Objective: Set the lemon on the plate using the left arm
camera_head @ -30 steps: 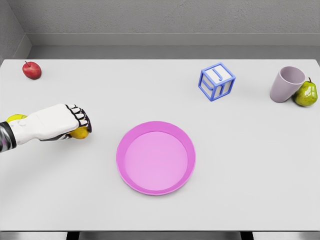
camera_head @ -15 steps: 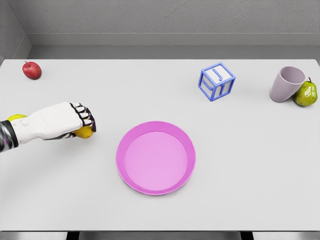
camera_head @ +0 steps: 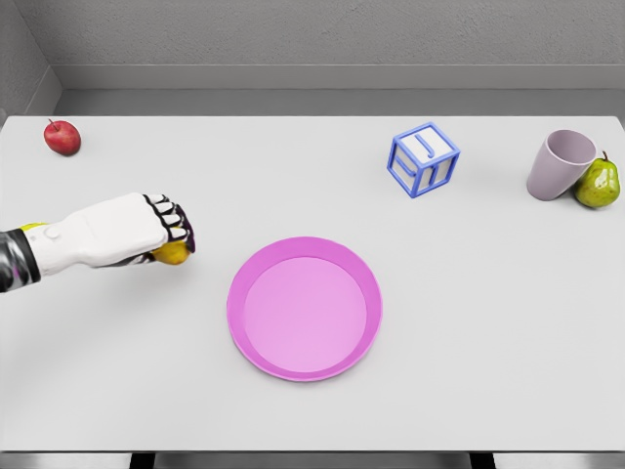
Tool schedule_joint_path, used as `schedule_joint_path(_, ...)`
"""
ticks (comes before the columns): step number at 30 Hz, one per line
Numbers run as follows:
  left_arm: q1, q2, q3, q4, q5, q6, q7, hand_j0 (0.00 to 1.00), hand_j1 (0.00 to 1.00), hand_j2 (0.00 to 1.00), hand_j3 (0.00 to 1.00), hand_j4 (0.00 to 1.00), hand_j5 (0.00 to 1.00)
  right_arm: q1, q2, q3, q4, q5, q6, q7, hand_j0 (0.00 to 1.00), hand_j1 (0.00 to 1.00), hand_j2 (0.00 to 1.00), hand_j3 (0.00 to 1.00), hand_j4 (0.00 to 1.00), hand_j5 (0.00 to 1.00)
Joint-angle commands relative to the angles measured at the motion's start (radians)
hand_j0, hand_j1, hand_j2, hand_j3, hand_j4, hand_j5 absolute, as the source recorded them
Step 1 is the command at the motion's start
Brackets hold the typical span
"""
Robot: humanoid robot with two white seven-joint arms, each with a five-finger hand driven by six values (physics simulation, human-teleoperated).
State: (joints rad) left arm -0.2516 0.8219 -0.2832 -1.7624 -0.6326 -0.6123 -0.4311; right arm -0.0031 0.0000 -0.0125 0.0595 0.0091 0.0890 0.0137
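Left hand (camera_head: 146, 230), near the table's left edge, fingers curled around the lemon (camera_head: 172, 253); pink plate (camera_head: 304, 308) lies toward the table's centre and front edge.

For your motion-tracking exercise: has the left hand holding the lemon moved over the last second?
Yes. The left hand, shut on the lemon, has shifted slightly right and a little up the picture, closing the gap to the pink plate.

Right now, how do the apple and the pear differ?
The apple is red and round; the pear is green and tapers upward. The apple sits alone at the table's far left; the pear touches the upright mauve cup at far right. Both have stems and lie untouched.
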Motion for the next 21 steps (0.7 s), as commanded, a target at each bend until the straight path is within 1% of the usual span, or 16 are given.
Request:
schedule_joint_path(1, 0.000, -0.010, -0.002, 0.000, 0.007, 0.001, 0.000, 0.53, 0.53, 0.53, 0.53, 0.53, 0.53, 0.000, 0.000, 0.000, 0.000, 0.000, 0.000, 0.000, 1.00, 1.00, 1.00, 1.00, 1.00, 1.00)
schedule_joint_path(21, -0.018, -0.046, -0.008, -0.002, 0.010, 0.001, 0.002, 0.53, 0.53, 0.53, 0.53, 0.53, 0.53, 0.000, 0.000, 0.000, 0.000, 0.000, 0.000, 0.000, 1.00, 1.00, 1.00, 1.00, 1.00, 1.00)
